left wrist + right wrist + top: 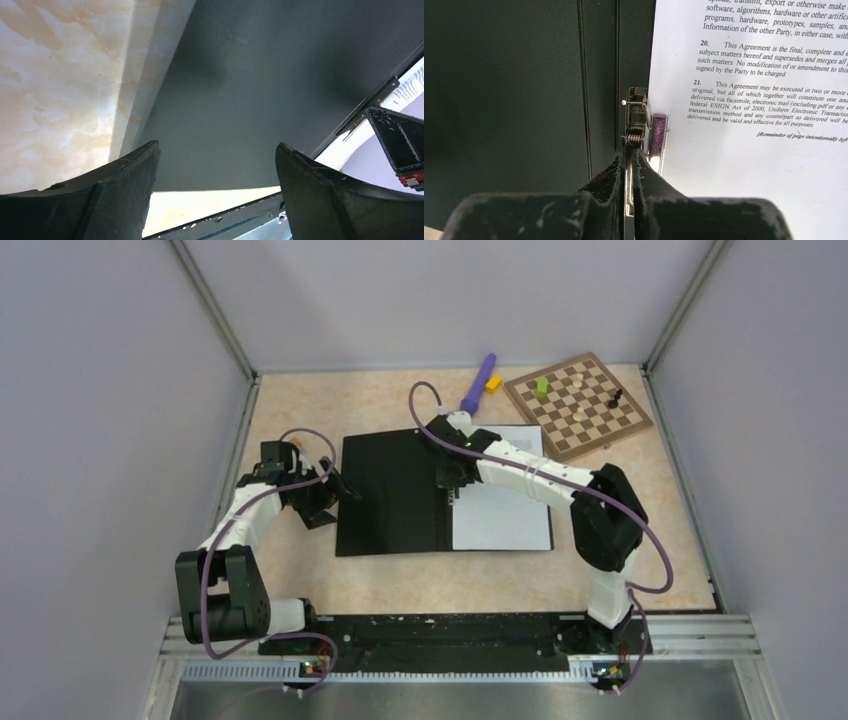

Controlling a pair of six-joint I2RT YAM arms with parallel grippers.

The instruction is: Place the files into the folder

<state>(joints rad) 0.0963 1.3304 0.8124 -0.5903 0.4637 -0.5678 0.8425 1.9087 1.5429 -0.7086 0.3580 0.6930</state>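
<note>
The folder lies open at the centre of the worktop, black inner faces up, and the files sit flat on its right half. The right claw is pinched closed on the thin lever of the spring clip at the sheets' left edge. The left claw hangs wide open, holding nothing, over the folder's left cover. The sheets look light, limp and slippery (easy to crease or skid), so pinning them under the clip seems safest. The stiff cover is best taken by its free left edge.
</note>
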